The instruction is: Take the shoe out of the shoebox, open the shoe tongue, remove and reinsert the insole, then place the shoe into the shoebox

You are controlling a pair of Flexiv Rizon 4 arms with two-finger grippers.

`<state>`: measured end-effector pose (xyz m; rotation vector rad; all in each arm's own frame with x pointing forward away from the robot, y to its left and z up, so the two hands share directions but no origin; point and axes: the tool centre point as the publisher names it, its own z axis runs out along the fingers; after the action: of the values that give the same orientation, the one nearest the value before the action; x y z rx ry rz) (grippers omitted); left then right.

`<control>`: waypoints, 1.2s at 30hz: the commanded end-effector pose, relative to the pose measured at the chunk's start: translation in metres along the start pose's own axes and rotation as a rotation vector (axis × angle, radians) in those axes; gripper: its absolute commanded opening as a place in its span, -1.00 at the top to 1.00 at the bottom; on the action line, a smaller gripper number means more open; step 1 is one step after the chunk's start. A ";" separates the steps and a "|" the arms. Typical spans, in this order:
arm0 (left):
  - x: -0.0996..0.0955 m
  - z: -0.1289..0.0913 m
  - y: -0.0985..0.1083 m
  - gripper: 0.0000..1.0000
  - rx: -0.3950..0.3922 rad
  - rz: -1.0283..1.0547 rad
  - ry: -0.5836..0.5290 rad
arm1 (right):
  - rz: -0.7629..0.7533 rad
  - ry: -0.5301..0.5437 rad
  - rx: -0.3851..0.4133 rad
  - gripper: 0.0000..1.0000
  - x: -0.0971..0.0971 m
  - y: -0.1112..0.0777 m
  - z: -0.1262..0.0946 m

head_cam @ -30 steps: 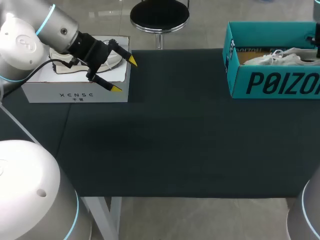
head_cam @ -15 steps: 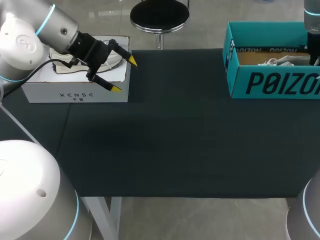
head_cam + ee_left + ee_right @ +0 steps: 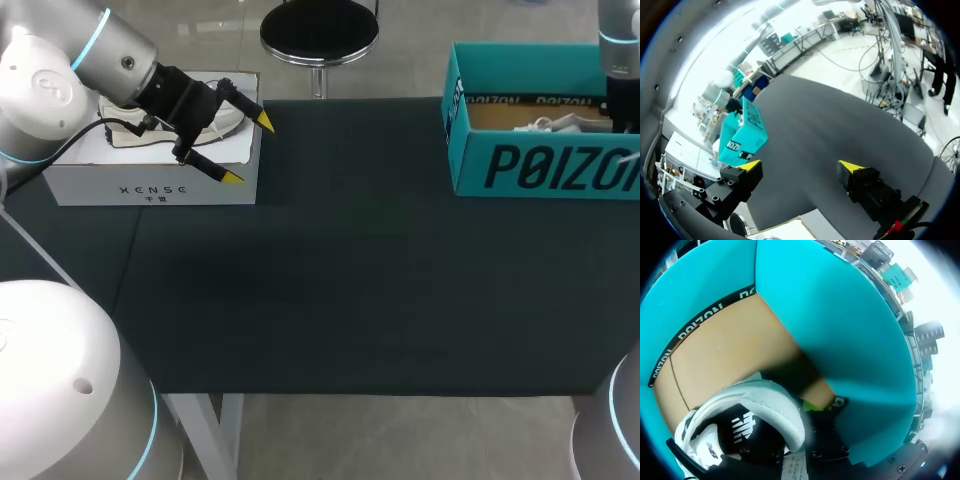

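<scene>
Table (image 3: 350, 300) far-right corner: sneaker (image 3: 765, 405) lying in teal shoebox (image 3: 520, 165) against right gripper (image 3: 817, 425), closure indeterminable; left gripper (image 3: 247, 149) hanging spread, distant.

A table (image 3: 350, 280) under a dark cloth is carrying two boxes, well apart. A white box (image 3: 150, 185) is sitting at the far left corner, its near side lying along the cloth's left end. A teal shoebox (image 3: 540, 165) is standing open at the far right, running out past the right edge of the head view. The wide stretch of cloth between them is lying flat and smooth.
</scene>
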<state>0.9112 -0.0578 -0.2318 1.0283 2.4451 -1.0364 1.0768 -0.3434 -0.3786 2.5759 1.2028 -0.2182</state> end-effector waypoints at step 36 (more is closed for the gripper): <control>-0.001 0.000 0.000 -1.00 -0.003 0.001 0.003 | 0.095 0.066 -0.039 -1.00 -0.026 0.021 -0.088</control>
<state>0.9112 -0.0578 -0.2318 1.0283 2.4452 -1.0364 1.0879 -0.3495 -0.2976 2.6234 1.0946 -0.1099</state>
